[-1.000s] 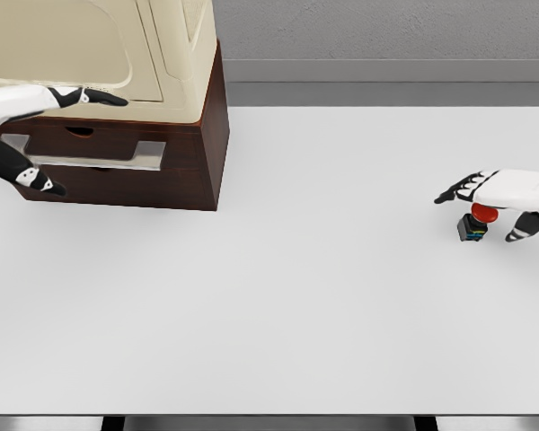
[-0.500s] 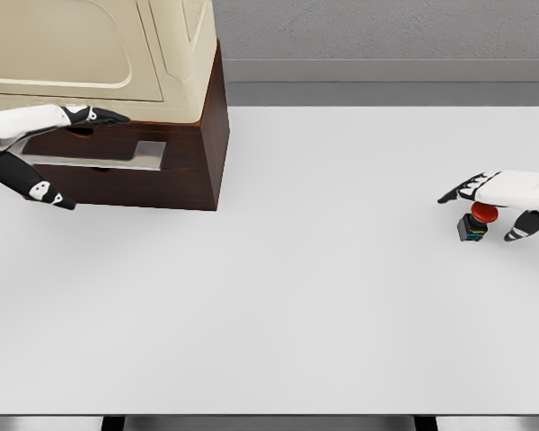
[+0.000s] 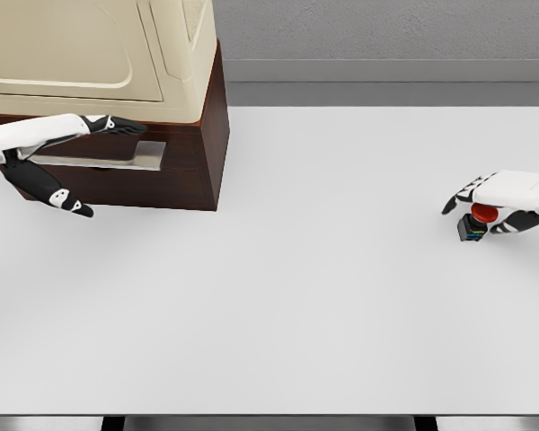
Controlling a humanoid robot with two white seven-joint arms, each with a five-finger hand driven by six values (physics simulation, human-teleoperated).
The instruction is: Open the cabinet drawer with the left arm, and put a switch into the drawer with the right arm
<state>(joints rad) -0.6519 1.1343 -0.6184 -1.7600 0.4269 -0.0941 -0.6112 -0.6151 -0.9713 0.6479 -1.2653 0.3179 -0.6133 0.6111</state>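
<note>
Switch (image 3: pixel 475 222) sits far right on tabletop (image 3: pixel 323 287) — right hand (image 3: pixel 496 199) directly over it, fingers curling down around it, not clearly gripping yet.
Drawer (image 3: pixel 117 162) looks still shut, w/ left hand (image 3: pixel 72 162) spread loose at its metal handle (image 3: pixel 97 158), holding nothing. Cabinet (image 3: pixel 162 108) is far left across from switch — long carry leftward, no obstacles between.

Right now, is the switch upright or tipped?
Upright: the switch stands on its dark base on the table, red button on top, under the right hand.
</note>
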